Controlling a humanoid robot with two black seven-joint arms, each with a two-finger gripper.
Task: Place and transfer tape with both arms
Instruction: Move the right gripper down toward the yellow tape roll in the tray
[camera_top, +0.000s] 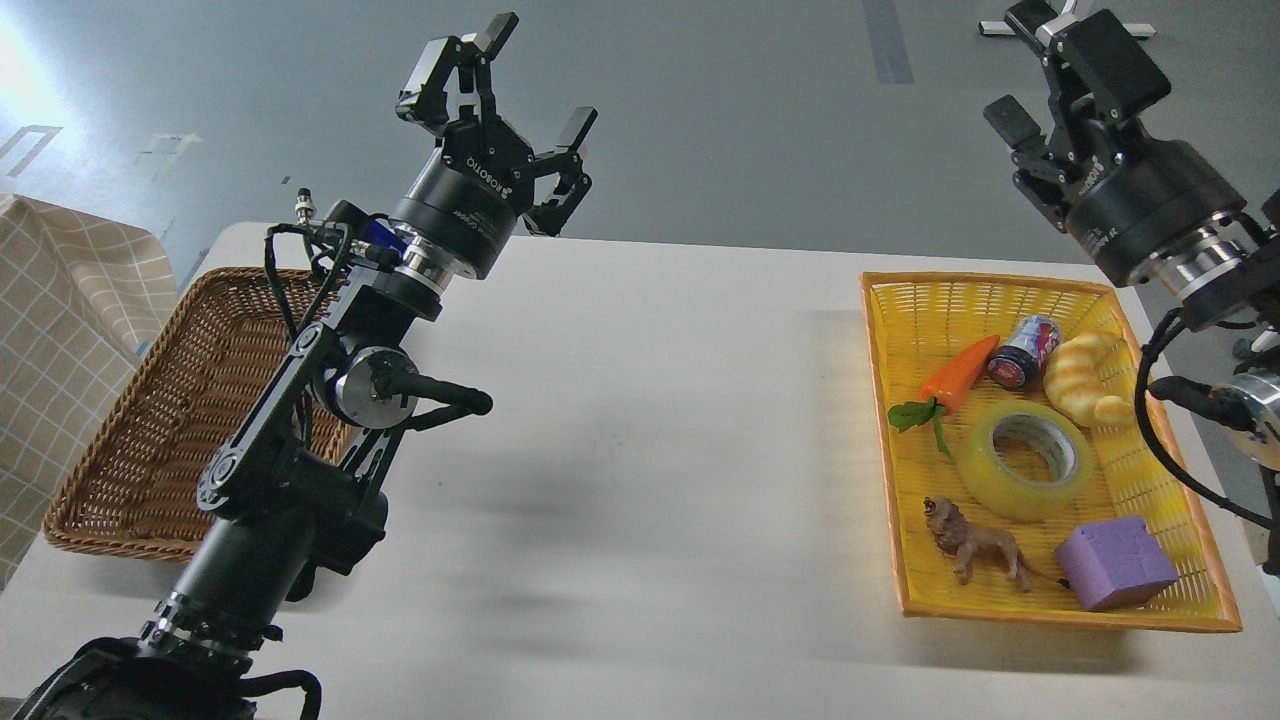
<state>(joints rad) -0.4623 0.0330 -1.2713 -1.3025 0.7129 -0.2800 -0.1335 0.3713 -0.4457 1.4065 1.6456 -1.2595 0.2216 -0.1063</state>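
Note:
The tape, a translucent yellow roll with a grey-white core, lies flat in the yellow basket at the right of the white table. My right gripper is open and empty, raised high above the basket's far right corner, well apart from the tape. My left gripper is open and empty, held up above the table's far left part, beside the brown wicker basket.
In the yellow basket with the tape lie a toy carrot, a small can, a golden bread roll, a toy lion and a purple block. A checked cloth hangs at the far left.

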